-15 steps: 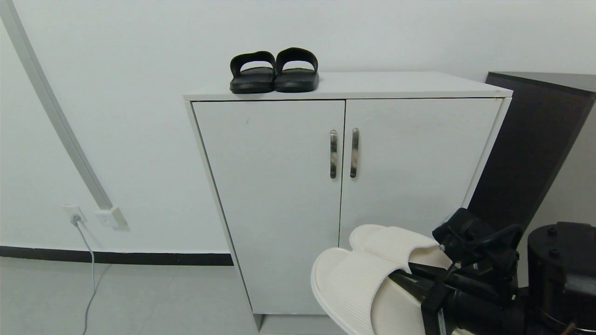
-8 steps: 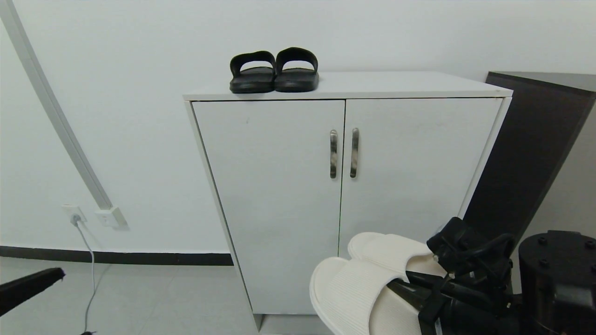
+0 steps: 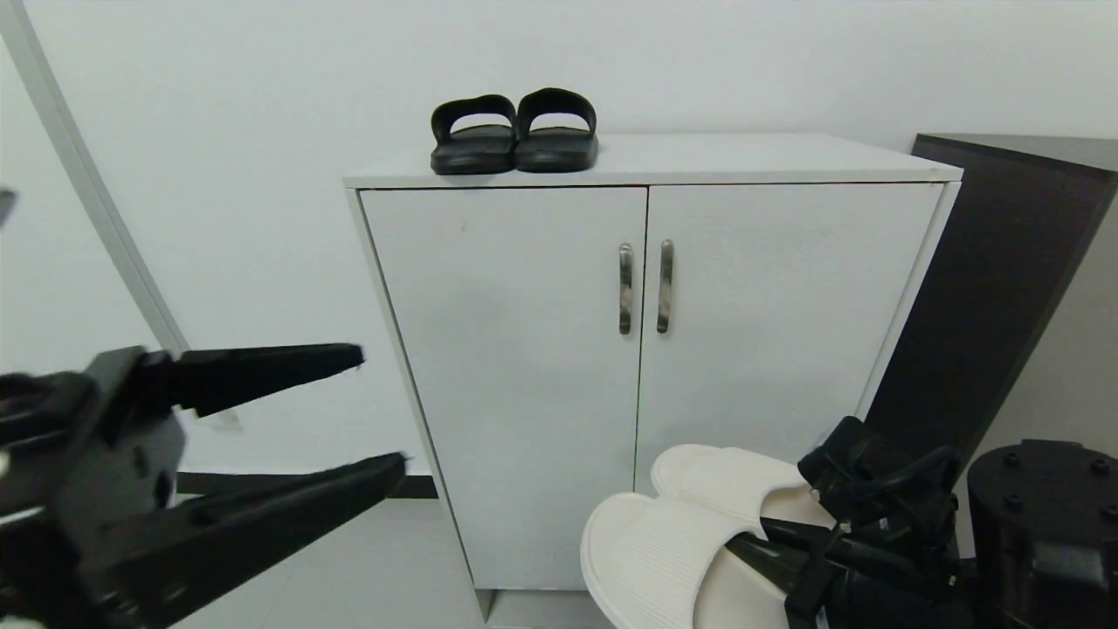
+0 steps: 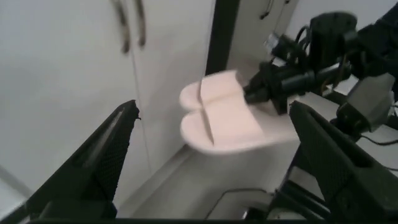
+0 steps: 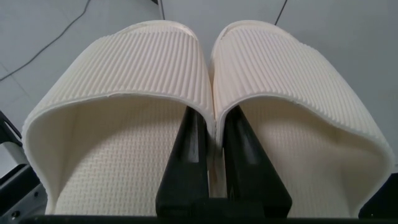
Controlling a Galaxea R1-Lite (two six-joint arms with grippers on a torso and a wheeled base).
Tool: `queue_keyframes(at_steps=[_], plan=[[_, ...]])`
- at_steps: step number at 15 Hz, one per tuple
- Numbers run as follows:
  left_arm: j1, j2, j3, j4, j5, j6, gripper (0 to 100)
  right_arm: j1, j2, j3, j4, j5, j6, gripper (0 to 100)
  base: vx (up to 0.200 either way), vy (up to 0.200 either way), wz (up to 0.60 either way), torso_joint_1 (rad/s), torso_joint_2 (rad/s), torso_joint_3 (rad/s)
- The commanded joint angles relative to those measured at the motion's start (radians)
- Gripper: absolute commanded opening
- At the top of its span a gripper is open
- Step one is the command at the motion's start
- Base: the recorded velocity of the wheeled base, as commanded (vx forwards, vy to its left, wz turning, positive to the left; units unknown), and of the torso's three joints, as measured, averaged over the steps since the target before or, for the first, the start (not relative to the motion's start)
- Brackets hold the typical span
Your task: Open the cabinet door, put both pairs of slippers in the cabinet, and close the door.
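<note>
Right end effector (image 5: 215,127) clamps the pair of cream ribbed foam slippers (image 3: 664,542) before the closed white two-door cabinet (image 3: 515,367); left end effector (image 3: 380,406) gapes wide, black rubber slides (image 3: 514,140) above it on the cabinet top.

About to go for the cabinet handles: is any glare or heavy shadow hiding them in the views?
Head view: even, flat light; the two vertical metal handles carry pale reflections but stand out clearly against the white cabinet doors. Left wrist view: the handles look dimmer, still distinct. Right wrist view: the cream ribbed slippers are evenly lit, without glare.
</note>
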Motion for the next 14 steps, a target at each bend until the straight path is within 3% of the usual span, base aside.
queue_keyframes(at_steps=[1, 2, 4, 8, 11, 12, 14], plan=[[-0.105, 0.202, -0.065, -0.104, 0.047, -0.006, 100, 0.001, 0.002, 0.001, 0.0, -0.001, 0.0, 0, 0.0, 0.0, 0.0, 0.0, 0.0, 0.0], [-0.147, 0.247, -0.114, -0.115, 0.069, -0.018, 100, 0.001, 0.004, 0.001, 0.0, -0.001, -0.002, 0, 0.0, 0.0, 0.0, 0.0, 0.0, 0.0], [-0.193, 0.324, -0.208, -0.115, 0.064, -0.079, 100, 0.001, 0.008, 0.001, 0.0, -0.001, -0.002, 0, 0.0, 0.0, 0.0, 0.0, 0.0, 0.0], [-0.209, 0.492, -0.395, -0.115, 0.041, -0.093, 100, 0.001, 0.008, 0.004, -0.002, -0.001, -0.002, 0, 0.0, 0.0, 0.0, 0.0, 0.0, 0.0], [-0.209, 0.564, -0.487, -0.113, -0.037, -0.144, 100, 0.001, 0.004, 0.007, -0.002, -0.001, -0.002, 0, 0.0, 0.0, 0.0, 0.0, 0.0, 0.0], [-0.208, 0.598, -0.522, -0.115, -0.058, -0.181, 100, 0.001, 0.002, 0.007, 0.0, -0.001, -0.002, 0, 0.0, 0.0, 0.0, 0.0, 0.0, 0.0], [-0.208, 0.64, -0.553, -0.115, -0.063, -0.199, 100, 0.001, 0.004, 0.008, -0.002, -0.001, -0.002, 0, 0.0, 0.0, 0.0, 0.0, 0.0, 0.0]])
